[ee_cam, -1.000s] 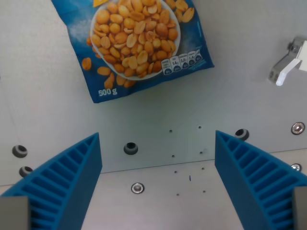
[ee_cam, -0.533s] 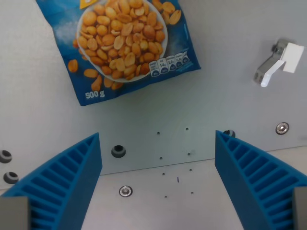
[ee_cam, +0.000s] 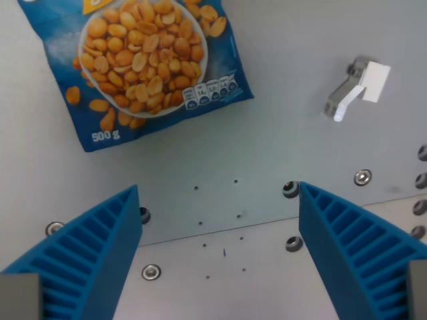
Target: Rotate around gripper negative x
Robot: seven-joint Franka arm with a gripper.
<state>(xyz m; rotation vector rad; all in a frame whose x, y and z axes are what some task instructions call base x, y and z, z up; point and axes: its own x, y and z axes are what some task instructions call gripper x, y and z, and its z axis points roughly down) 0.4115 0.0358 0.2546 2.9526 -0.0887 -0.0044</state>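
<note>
My gripper (ee_cam: 220,257) stands open, its two blue ribbed fingers (ee_cam: 80,257) at the lower corners of the wrist view with nothing between them. A blue 500 g bag of peanuts (ee_cam: 137,63) lies flat on the grey plate (ee_cam: 267,153) at the upper left, well beyond the fingertips and apart from them. Its top edge is cut off by the frame.
A small white and grey clamp-like part (ee_cam: 353,90) sits at the upper right. Bolts and holes (ee_cam: 289,189) dot the plate, and a seam between two plates (ee_cam: 267,229) runs across between the fingers. More bolts (ee_cam: 421,180) line the right edge.
The whole scene has slid toward the wrist view's left and slightly down, so the camera has moved; new bolts show at the right edge. The gripper stays open.
</note>
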